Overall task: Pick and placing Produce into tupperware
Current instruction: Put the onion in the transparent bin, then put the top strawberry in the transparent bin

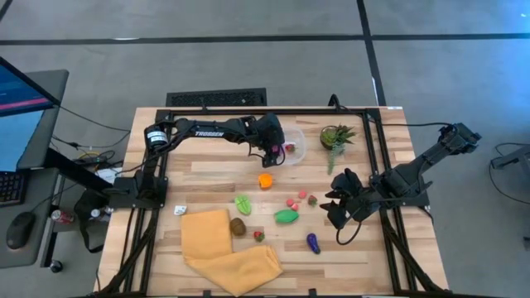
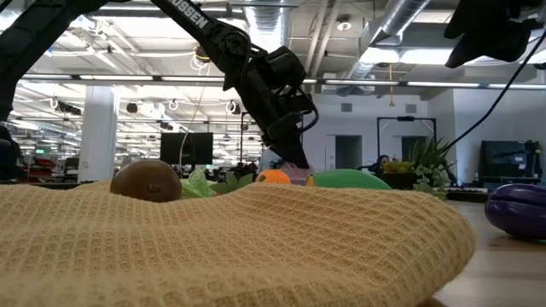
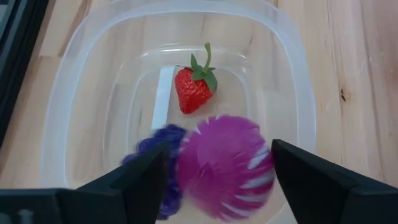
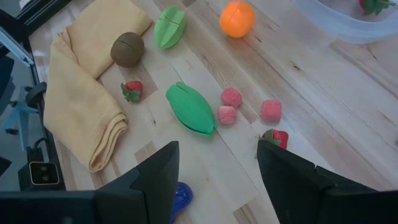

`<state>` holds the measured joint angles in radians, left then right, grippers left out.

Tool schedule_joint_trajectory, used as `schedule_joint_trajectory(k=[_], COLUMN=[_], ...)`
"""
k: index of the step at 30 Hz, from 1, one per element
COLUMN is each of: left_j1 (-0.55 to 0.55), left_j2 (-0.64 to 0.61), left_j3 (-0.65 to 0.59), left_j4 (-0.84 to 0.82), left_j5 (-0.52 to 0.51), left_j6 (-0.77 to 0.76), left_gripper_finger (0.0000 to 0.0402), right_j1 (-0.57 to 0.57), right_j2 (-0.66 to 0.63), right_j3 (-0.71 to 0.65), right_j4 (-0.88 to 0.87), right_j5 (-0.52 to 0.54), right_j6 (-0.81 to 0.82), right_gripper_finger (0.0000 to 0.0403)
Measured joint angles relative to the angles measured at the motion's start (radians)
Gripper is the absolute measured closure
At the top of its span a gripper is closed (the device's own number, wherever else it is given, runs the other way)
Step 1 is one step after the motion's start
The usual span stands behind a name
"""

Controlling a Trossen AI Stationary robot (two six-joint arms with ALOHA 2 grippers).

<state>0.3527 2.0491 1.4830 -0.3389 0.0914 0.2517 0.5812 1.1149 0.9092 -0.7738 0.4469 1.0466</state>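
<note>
The clear tupperware (image 3: 298, 74) stands on the far middle of the table, with a red strawberry (image 3: 189, 90) and a dark purple piece (image 3: 163, 138) on its floor. My left gripper (image 3: 221, 168) hangs over it, pointing steeply down, fingers apart. A round magenta piece (image 3: 227, 165) shows blurred between them. Loose on the wood lie an orange piece (image 1: 265, 180), a light green one (image 1: 243, 204), a green one (image 1: 286, 216), a brown one (image 1: 238, 226), pink bits (image 1: 292, 203) and a purple piece (image 1: 313, 242). My right gripper (image 1: 335, 211) waits open above the table's right side. My left gripper has the magenta piece (image 3: 205, 149) between its two fingers over the tub's inside, coming from above at a slant. A thin gap shows beside one finger (image 3: 146, 177). Whether the other finger (image 3: 298, 171) touches the piece, I cannot tell.
A folded yellow cloth (image 1: 224, 248) lies at the near left. A small potted plant (image 1: 335, 136) stands just right of the tub. A small red strawberry (image 1: 258, 236) lies beside the cloth. Black frame rails run along the table's sides.
</note>
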Motion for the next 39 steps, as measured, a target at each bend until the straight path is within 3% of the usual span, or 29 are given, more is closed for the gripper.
schedule_joint_trajectory(k=[8,17,24,29,33,39], left_j1=[0.0,0.0,0.0,0.001,-0.001,-0.023], left_j2=[0.0,-0.001,-0.003,-0.004,-0.017,-0.024], left_j3=[0.0,0.051,0.269,0.412,0.433,0.432], left_j4=[0.0,-0.049,-0.263,-0.454,-0.536,-0.681], left_j5=[0.0,-0.001,0.011,0.133,0.22,0.245], left_j6=[-0.001,-0.001,0.022,0.018,-0.005,-0.008], left_gripper_finger=[0.0069,0.0061,0.0061,0.0061,0.0061,0.0061], right_j1=[0.0,0.0,-0.001,-0.001,-0.001,0.0], right_j2=[0.0,0.0,0.0,0.0,0.0,0.0], right_j3=[0.0,0.0,0.0,0.0,0.0,0.0], right_j4=[0.0,0.0,-0.006,-0.029,-0.042,-0.128], right_j5=[0.0,0.0,0.003,0.004,0.024,0.088], right_j6=[0.0,-0.008,-0.036,-0.037,-0.065,-0.075], right_gripper_finger=[0.0165,0.0165,0.0165,0.0165,0.0165,0.0165])
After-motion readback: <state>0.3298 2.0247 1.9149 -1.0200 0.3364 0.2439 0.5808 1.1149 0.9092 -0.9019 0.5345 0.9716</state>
